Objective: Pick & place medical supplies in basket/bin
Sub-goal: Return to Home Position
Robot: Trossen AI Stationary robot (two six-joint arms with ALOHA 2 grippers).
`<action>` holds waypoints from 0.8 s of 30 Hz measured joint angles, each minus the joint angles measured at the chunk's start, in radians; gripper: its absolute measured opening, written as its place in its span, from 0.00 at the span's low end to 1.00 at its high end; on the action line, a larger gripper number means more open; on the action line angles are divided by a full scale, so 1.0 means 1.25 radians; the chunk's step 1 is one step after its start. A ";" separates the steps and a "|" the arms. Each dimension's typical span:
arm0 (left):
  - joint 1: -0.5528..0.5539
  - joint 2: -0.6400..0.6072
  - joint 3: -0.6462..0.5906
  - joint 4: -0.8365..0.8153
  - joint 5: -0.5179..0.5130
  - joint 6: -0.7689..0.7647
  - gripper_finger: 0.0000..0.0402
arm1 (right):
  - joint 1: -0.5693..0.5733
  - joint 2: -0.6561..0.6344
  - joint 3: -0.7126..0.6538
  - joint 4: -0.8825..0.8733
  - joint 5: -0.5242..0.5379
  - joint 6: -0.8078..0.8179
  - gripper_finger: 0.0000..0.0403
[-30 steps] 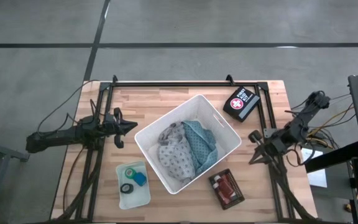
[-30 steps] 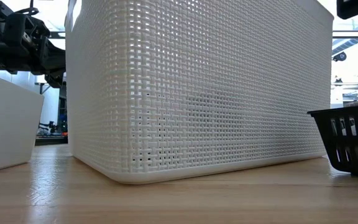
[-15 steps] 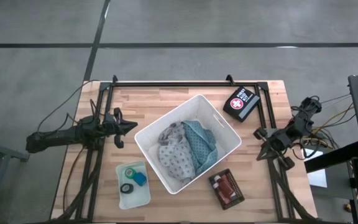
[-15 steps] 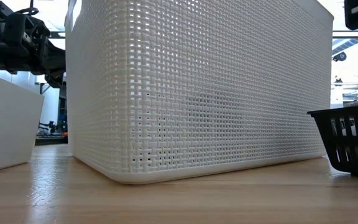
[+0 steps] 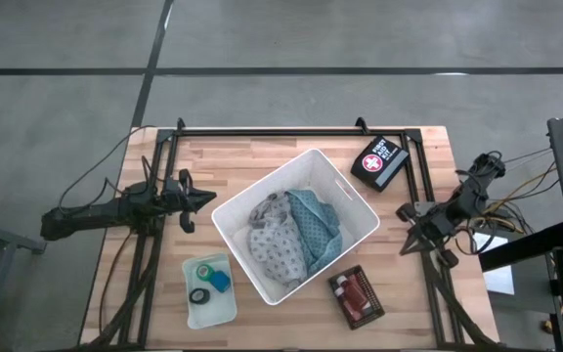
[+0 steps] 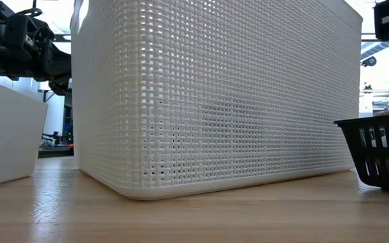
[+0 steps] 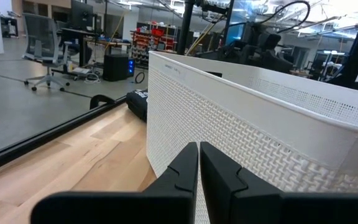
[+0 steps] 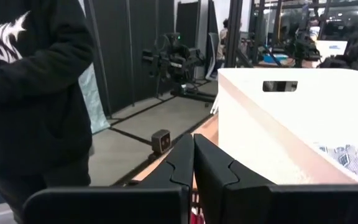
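Your right gripper (image 8: 193,140), clenched on nothing, is drawing back slightly at the right edge of the table (image 5: 262,156), while your left gripper (image 7: 199,146), likewise clenched, is staying beside the white bin (image 5: 350,189), which is sitting mid-table holding the gowns (image 5: 291,240).

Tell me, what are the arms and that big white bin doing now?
Left gripper shut, empty, beside the white bin. Right gripper shut, empty, on the bin's other side. Gowns lying in the bin. Nothing in the way.
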 joint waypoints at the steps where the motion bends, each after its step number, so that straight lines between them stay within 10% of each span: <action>1: 0.000 0.000 0.000 0.000 0.000 0.000 0.06 | 0.000 0.000 -0.006 0.004 0.003 0.000 0.02; 24: 0.000 -0.001 0.000 0.000 0.000 0.000 0.06 | 0.000 0.020 -0.158 0.155 -0.004 -0.004 0.02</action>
